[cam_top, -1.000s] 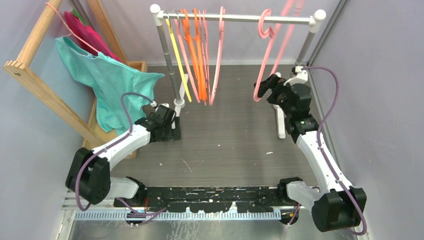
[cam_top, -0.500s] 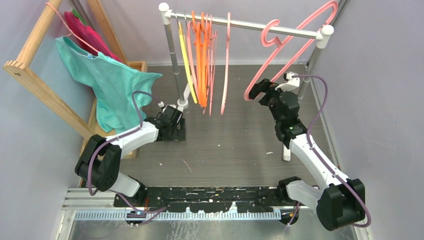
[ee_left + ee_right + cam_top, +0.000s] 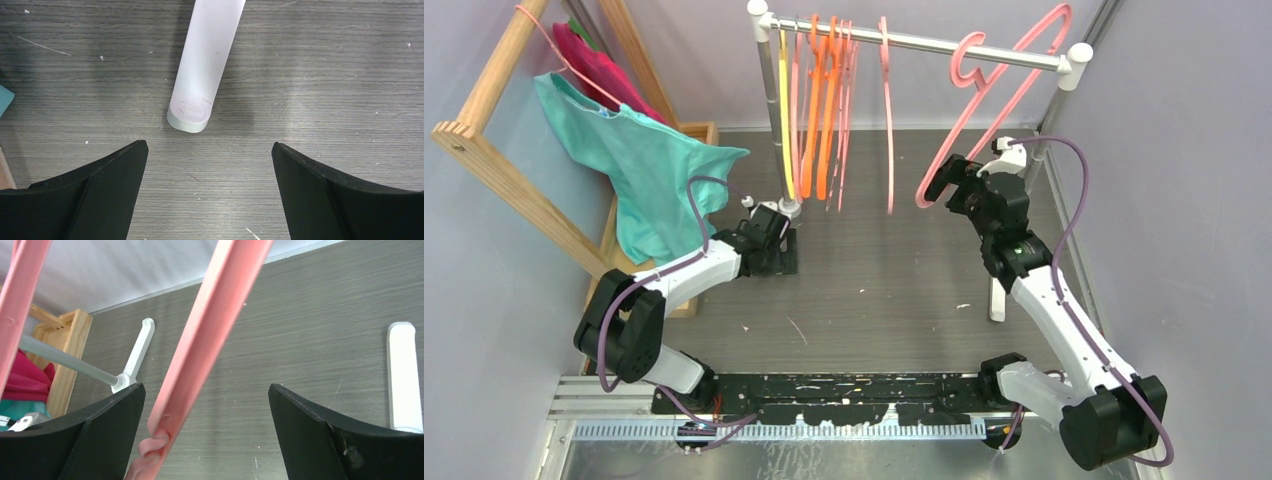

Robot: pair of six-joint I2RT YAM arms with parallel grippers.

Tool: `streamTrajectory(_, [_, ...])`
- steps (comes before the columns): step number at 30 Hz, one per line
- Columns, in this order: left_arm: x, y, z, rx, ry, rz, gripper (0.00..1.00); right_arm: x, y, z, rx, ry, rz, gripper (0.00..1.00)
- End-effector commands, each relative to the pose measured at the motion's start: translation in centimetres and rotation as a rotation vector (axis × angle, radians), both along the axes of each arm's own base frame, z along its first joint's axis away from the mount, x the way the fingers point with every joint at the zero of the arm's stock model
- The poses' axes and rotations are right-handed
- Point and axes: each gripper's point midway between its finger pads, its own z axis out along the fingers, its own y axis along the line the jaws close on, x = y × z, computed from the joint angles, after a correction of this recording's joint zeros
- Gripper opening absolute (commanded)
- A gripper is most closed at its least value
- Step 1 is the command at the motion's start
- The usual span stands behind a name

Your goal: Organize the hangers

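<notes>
1. The surface (image 3: 884, 290) carries the rack (image 3: 769, 120), and its rail (image 3: 924, 42) holds every one of the empty hangers.
2. Most hangers (image 3: 819, 100), yellow, pink and orange, hang bunched at the rail's left end. A lone pink hanger (image 3: 888, 120) hangs toward the middle.
3. The tilted pink hanger (image 3: 1004, 80) is hooked near the right end, with its low corner down at my right hand.
4. My right hand (image 3: 206, 390) is spread wide. That hanger's arm passes between the fingers, closer to one than the other, and nothing is clamped.
5. I judge I should centre the arm between the fingers before closing. Then I would slide the hook along the rail toward the bunch without lifting it off.
6. My left hand (image 3: 209, 145) is spread apart and holds nothing, low over the surface in front of the rack's foot (image 3: 192, 112).
</notes>
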Motion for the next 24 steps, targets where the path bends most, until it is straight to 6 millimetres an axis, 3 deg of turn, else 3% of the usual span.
streamTrajectory(1, [1.6, -0.6, 1.3, -0.017, -0.067, 0.001, 0.98, -1.4, -0.9, 4.7, 0.028, -0.053, -0.036, 1.0])
streamTrajectory(12, [1.9, -0.8, 1.7, -0.021, -0.075, 0.001, 0.98, -0.8, -3.5, 10.6, 0.055, -0.128, -0.197, 1.0])
streamTrajectory(24, [1.9, -0.8, 1.1, -0.012, -0.06, -0.004, 0.98, -3.5, -7.3, 14.1, 0.016, -0.226, -0.353, 1.0])
